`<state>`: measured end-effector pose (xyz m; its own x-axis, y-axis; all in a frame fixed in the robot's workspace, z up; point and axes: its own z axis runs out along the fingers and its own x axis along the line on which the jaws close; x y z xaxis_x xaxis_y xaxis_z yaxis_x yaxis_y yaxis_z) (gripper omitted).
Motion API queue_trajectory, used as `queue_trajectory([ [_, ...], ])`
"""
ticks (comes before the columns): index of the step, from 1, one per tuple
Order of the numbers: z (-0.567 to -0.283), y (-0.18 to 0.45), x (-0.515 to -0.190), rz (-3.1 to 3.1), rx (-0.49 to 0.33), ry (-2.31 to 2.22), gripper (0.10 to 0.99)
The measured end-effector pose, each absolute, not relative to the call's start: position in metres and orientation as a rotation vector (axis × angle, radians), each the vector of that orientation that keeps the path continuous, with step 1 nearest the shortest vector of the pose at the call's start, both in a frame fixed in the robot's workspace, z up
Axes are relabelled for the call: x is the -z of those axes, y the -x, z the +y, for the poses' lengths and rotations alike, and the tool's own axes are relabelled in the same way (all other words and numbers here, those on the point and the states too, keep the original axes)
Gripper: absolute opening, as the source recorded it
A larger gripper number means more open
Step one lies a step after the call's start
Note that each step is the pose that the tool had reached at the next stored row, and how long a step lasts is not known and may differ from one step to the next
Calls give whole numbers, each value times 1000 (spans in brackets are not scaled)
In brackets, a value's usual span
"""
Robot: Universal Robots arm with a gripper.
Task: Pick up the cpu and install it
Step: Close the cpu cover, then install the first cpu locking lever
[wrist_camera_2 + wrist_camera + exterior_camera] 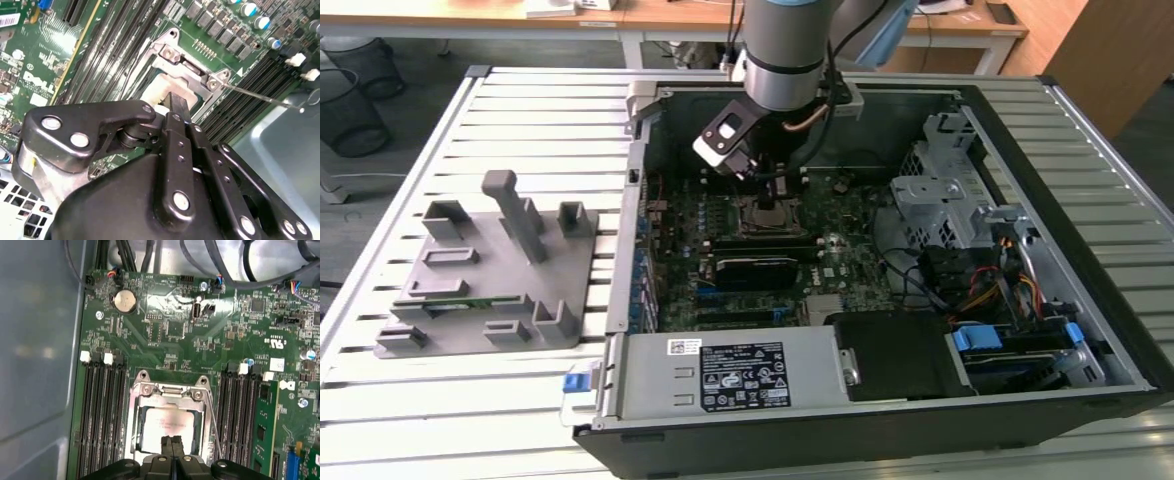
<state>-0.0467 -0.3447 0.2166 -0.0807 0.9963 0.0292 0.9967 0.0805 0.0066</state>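
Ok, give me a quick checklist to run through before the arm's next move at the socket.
1. The cpu inside the socket frame: ok.
2. The cpu seated level: cannot tell, the tool covers one edge.
3. The tool over the socket frame: ok.
4. The tool not gripping the cpu: ok, its tips are shut together.
5. The socket lever latched: cannot tell.

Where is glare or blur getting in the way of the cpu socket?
First wrist view: glare on the motherboard beyond the socket, only a soft sheen on the cpu. Second wrist view: the end effector looms close, covering much of the socket. Exterior view: even light, socket dim under the arm.
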Motion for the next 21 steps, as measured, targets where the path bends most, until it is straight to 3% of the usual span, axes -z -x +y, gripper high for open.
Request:
queue_trajectory([
  [21,-345,43,-232,-2296,37,2118,106],
])
